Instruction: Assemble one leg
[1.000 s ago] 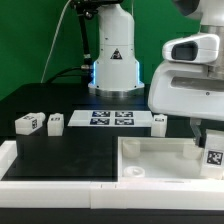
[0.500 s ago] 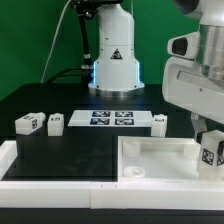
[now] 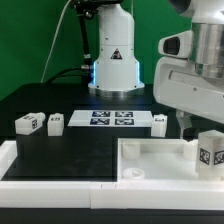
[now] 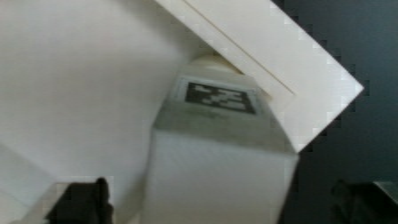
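A white leg [image 3: 209, 153] with a black-and-white tag stands upright at the near corner of the white tabletop [image 3: 150, 160], on the exterior view's right. In the wrist view the same leg [image 4: 222, 97] runs down between my fingers, its tagged end against the tabletop's rim [image 4: 267, 50]. My gripper [image 4: 222, 203] is open: the dark fingertips [image 4: 80, 200] stand clear of the leg on both sides. In the exterior view the gripper [image 3: 196, 118] hangs just above the leg. Three more legs lie on the black table [image 3: 27, 123], [image 3: 55, 122], [image 3: 159, 120].
The marker board [image 3: 112, 118] lies flat at the middle back of the table. The robot's base [image 3: 112, 60] stands behind it. A white raised border [image 3: 40, 170] runs along the table's front and left side.
The gripper has opened wider. The leg, half covered by the gripper before, now shows whole and stays standing at the tabletop's corner.
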`<move>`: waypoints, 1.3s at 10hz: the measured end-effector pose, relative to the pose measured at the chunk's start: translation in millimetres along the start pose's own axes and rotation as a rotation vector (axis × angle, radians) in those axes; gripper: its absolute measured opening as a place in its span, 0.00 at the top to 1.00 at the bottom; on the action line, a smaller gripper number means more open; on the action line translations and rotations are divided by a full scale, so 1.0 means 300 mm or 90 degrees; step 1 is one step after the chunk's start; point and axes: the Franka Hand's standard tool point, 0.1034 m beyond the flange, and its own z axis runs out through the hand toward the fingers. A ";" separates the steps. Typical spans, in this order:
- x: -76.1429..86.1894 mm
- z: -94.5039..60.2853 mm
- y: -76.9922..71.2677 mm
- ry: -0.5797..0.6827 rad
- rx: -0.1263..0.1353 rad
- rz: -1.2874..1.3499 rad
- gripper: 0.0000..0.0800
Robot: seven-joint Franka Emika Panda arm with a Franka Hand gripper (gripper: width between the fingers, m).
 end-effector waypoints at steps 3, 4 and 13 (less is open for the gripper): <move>-0.001 0.008 0.000 0.010 0.008 -0.303 0.19; -0.014 0.012 -0.005 0.013 0.012 -0.378 0.19; -0.039 0.008 -0.021 0.020 0.000 -0.719 0.64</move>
